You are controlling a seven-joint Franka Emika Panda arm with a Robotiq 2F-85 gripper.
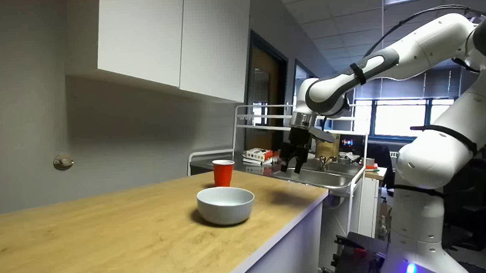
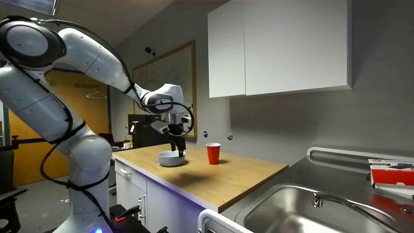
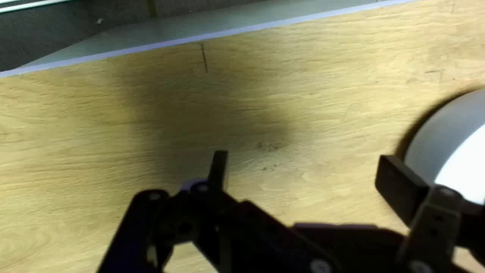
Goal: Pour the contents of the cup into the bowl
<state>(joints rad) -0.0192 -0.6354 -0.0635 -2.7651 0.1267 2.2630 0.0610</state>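
One cup (image 1: pixel 223 174): standing, far in an exterior view
Bowl (image 1: pixel 225 211): near
Gripper (image 1: pixel 291 168): spread, empty — grasping, pouring likely remain

The wrist view's right edge crops the bowl (image 3: pixel 452 144); both exterior views hide the bottom inside the cup (image 1: pixel 223 174).

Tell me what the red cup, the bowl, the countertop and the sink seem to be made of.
Red cup: likely smooth plastic, by its even color and pale rim.
Bowl: perhaps satin ceramic, by its smooth pale wall; plastic possible.
Countertop: probably matte wood-look laminate; grain on top, plain pale edge along one side.
Sink: probably satin stainless steel: grey, softly reflecting.
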